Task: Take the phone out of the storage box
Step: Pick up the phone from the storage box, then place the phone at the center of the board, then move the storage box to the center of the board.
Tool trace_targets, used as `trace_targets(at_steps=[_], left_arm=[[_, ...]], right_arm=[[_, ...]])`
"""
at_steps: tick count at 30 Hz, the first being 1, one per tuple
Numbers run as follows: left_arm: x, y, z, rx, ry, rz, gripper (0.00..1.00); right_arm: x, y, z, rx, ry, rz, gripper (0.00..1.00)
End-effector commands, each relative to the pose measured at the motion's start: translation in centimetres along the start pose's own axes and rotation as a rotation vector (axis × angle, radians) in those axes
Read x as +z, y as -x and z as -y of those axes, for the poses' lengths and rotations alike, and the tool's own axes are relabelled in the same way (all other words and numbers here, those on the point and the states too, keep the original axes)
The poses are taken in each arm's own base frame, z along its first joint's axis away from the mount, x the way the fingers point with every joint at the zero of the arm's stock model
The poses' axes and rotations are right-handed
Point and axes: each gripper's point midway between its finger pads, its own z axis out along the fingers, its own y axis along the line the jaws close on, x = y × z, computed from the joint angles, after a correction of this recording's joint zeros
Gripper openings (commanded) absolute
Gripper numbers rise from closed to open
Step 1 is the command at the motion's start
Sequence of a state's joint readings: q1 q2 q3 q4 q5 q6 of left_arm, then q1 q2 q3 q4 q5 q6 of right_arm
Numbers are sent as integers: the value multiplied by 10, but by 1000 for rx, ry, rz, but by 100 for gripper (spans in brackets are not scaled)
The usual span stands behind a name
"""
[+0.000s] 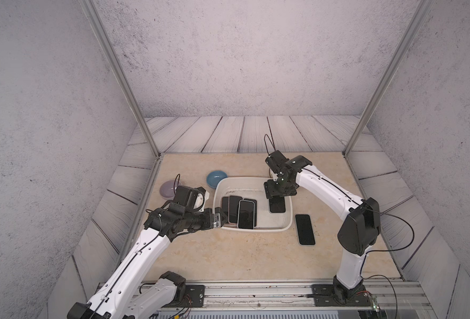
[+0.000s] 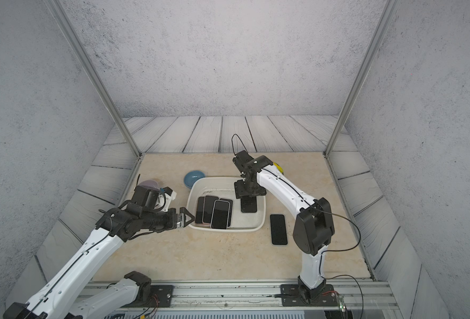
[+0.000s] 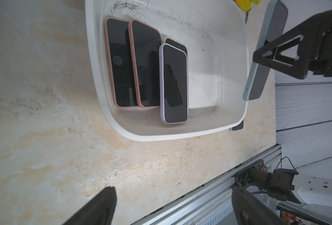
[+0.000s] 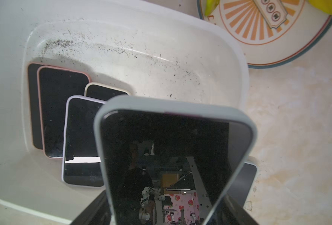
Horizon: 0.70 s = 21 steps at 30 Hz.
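Observation:
The storage box (image 1: 255, 229) (image 2: 228, 229) is a shallow white tub with dark specks, mid-table in both top views. Several phones lie inside on its left half, a lilac-cased one (image 1: 246, 214) (image 3: 173, 83) (image 4: 81, 140) on top. My right gripper (image 1: 277, 194) (image 2: 249, 194) (image 4: 167, 214) is shut on one end of a grey-cased phone (image 1: 277, 205) (image 3: 258, 83) (image 4: 171, 146), held tilted above the box's right side. My left gripper (image 1: 220, 218) (image 2: 186, 218) (image 3: 173, 194) is open and holds nothing, just outside the box's left rim.
Another dark phone (image 1: 305, 229) (image 2: 278, 229) lies flat on the table right of the box. A blue bowl (image 1: 216, 178) and a lilac bowl (image 1: 169, 188) sit behind my left arm. A patterned plate (image 4: 268, 39) with something yellow is behind the box.

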<state>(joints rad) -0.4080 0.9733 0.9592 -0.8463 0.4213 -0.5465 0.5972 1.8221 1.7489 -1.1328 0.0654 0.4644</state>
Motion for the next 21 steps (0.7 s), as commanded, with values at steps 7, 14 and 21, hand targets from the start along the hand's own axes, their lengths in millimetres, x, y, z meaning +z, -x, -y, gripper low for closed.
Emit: trace_targets(at_steps=[7,14,21], left_arm=[[9,-1,12,17,-55,-15,99],[12,-5,16,31,-71,-24,99],[9,-10,14,34,-68,-26,99]], right_arm=[[-23,-58,117,254,-116,-35,68],[-14,-102,124,328,-64,-125,67],[7,-158,99,406,57,-208,67]])
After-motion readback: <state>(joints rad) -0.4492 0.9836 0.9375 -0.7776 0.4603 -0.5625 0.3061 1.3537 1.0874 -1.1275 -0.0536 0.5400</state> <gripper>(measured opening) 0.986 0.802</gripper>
